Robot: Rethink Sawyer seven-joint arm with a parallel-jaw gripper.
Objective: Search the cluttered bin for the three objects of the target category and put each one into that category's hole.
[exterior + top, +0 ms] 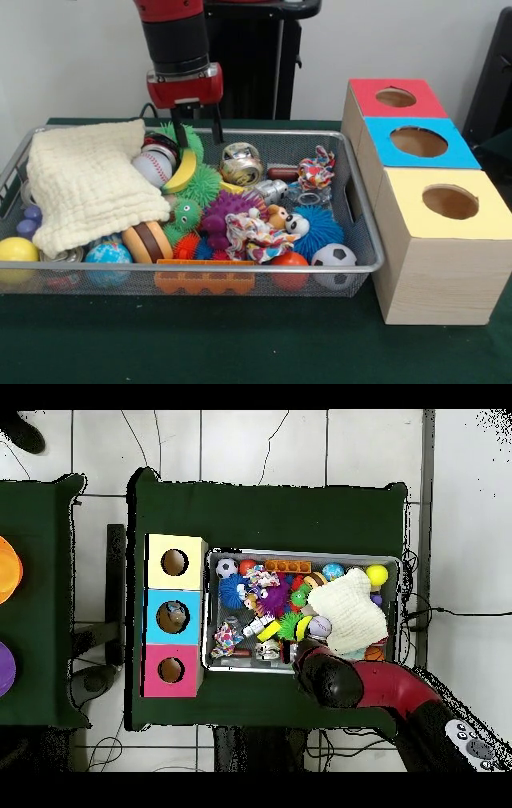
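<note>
— Orange plastic tray (204, 281) sits closest to us, pressed against the bin's front wall, with a soccer ball (334, 260) to its right and a little globe ball (108, 258) to its left.

— And the claw?

— Claw (197, 126) hangs at the upper middle of the front view, over the bin's back edge. Its two dark prongs stand apart with nothing between them, so I'd call it released. Just under it are a baseball (152, 168) and a banana (182, 173).

— What could go wrong?

— Plenty, I think. That cream cloth (88, 184) covers the left half of the bin (364, 240), so a wanted item may be buried beneath it. Everything is packed tight; coming straight down, a prong could land on the banana or a spiky green ball (202, 184) and shove things sideways instead of gripping. Round things would likely roll away.

— Which category is it after?

— Can't tell from here. If it's balls, the baseball, soccer ball and a yellow ball (16, 251) at lower left are candidates.

— Other contents?

— A dented can (241, 164), a purple spiky ball (226, 212), a blue one (320, 228), a knotted rope toy (318, 170), a toy burger (145, 242).

— The holes?

— Three boxes at right: red (396, 98), blue (418, 142), yellow (450, 202). From overhead, something seems to sit inside the blue hole; the others look bare.
</note>
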